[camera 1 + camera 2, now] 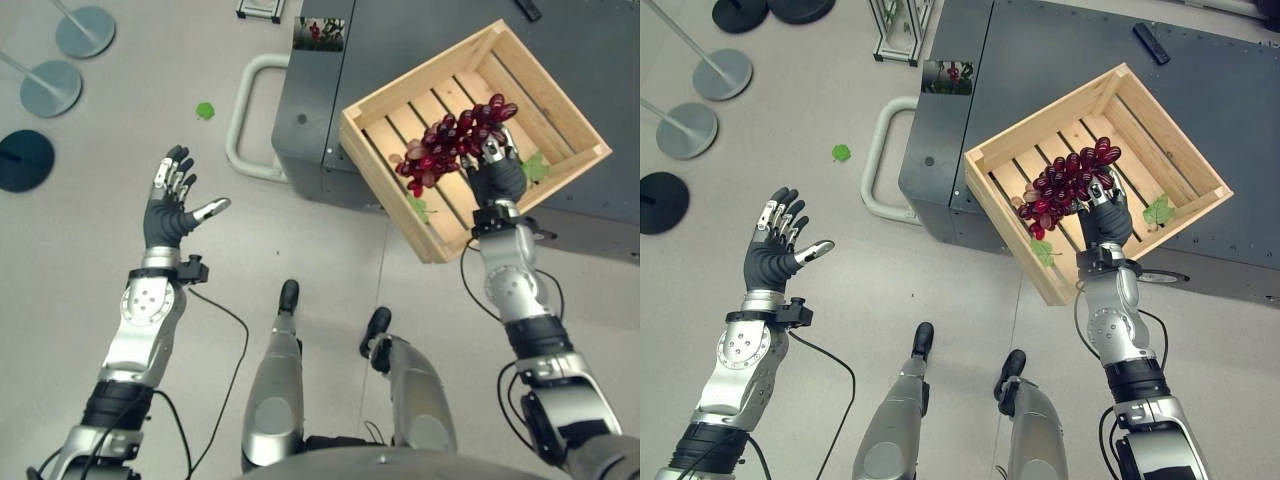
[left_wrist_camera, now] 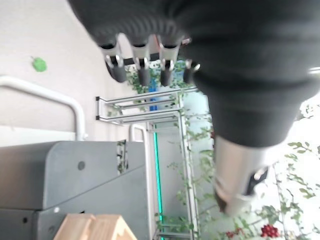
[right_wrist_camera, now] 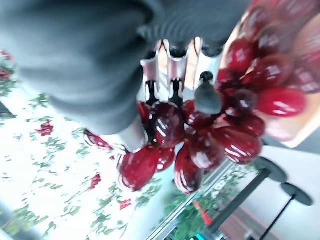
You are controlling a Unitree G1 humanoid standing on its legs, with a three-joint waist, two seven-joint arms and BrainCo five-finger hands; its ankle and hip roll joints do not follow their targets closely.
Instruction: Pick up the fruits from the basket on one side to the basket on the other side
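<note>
Grapes (image 1: 452, 142): dark red, glossy, with pale highlights on each berry. Crate (image 1: 580, 150): pale natural wood, slatted bottom, dark gaps between the slats. Leaf (image 1: 535, 167) in the crate: light green. Worktop (image 1: 420, 40): dark grey, matte. Floor (image 1: 90, 230): light grey, with one small green leaf scrap (image 1: 205, 110). My right hand (image 1: 497, 172): dark ribbed cover, silver fingers (image 3: 171, 75) with dark tips. My left hand (image 1: 172, 205): same colours.

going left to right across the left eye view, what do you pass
Round floor bases → left robot hand → green leaf on the floor → white handle → wooden crate → red grape bunch → right robot hand holding the grapes.
</note>
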